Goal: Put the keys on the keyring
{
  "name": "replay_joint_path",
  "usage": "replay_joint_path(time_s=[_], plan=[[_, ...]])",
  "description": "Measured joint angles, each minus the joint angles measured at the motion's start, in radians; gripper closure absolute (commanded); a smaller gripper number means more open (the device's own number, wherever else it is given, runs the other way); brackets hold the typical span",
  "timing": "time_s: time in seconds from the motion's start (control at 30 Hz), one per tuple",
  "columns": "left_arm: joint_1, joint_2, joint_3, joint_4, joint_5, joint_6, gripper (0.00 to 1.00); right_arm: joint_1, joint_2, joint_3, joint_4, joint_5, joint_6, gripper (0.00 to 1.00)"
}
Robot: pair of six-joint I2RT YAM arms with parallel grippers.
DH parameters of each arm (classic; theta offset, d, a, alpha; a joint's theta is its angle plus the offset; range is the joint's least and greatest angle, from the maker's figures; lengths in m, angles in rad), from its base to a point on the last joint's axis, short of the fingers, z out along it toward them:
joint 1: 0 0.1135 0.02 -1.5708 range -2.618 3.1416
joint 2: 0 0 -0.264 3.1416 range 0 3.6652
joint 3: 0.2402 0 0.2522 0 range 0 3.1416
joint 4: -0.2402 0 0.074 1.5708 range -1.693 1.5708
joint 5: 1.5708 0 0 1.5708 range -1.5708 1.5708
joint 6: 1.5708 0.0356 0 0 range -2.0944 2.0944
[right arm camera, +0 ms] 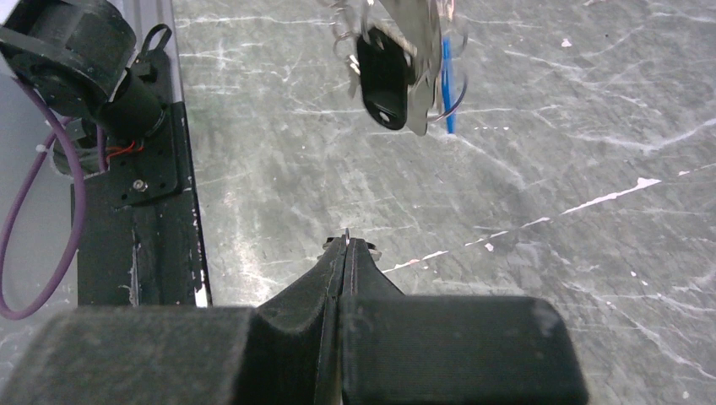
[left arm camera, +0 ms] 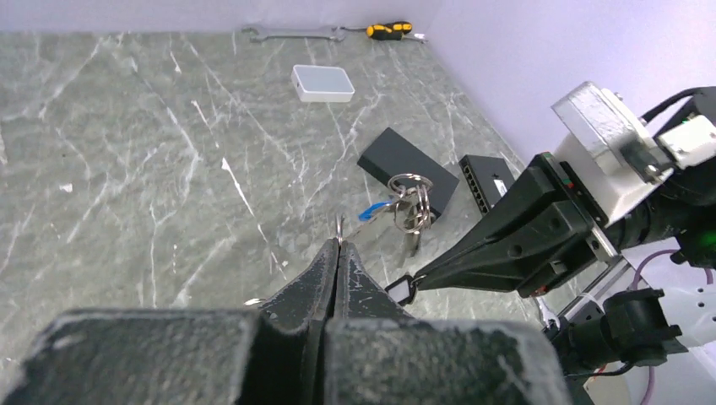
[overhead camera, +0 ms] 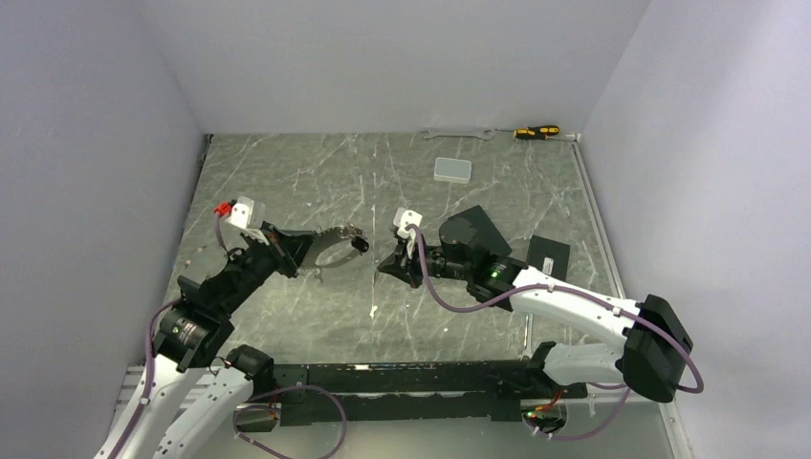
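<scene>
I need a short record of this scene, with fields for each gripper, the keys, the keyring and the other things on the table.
left gripper: shut, pinching the thin wire of the keyring
right gripper: shut on the white-label tag
keys: bunched on small rings between the two grippers, blue tag beside them
far edge of table: spanner, screwdriver
toward far edge of table: white box
right side: black boxes, lying flat

keys [overhead camera: 356, 239]: hanging mid-table | ring [overhead camera: 330, 232]: left of keys, in left gripper [left arm camera: 339, 245] | right gripper [right arm camera: 347, 243]: right of keys | box [overhead camera: 452, 169]: behind keys | spanner [overhead camera: 457, 134], screwdriver [overhead camera: 536, 131]: far behind keys
</scene>
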Motion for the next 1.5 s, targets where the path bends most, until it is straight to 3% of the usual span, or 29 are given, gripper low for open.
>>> replay_joint_path(time_s=[0.23,0.47,0.7,1.0,1.5], plan=[[0.0,0.032,0.039,-0.032,0.018,0.109,1.0,0.0,-0.044,-0.006,0.001,0.028,0.003,1.0],[0.0,0.082,0.039,-0.062,0.233,0.309,1.0,0.001,-0.082,-0.006,-0.001,0.098,0.001,1.0],[0.0,0.131,0.026,-0.033,0.419,0.372,1.0,0.001,-0.089,-0.011,-0.01,0.158,0.0,1.0],[0.001,0.235,0.032,-0.032,0.503,0.386,1.0,0.003,-0.114,0.005,-0.08,0.008,-0.023,1.0],[0.009,0.171,0.008,0.011,0.566,0.387,1.0,0.005,-0.055,0.159,-0.192,-0.258,-0.044,1.0]])
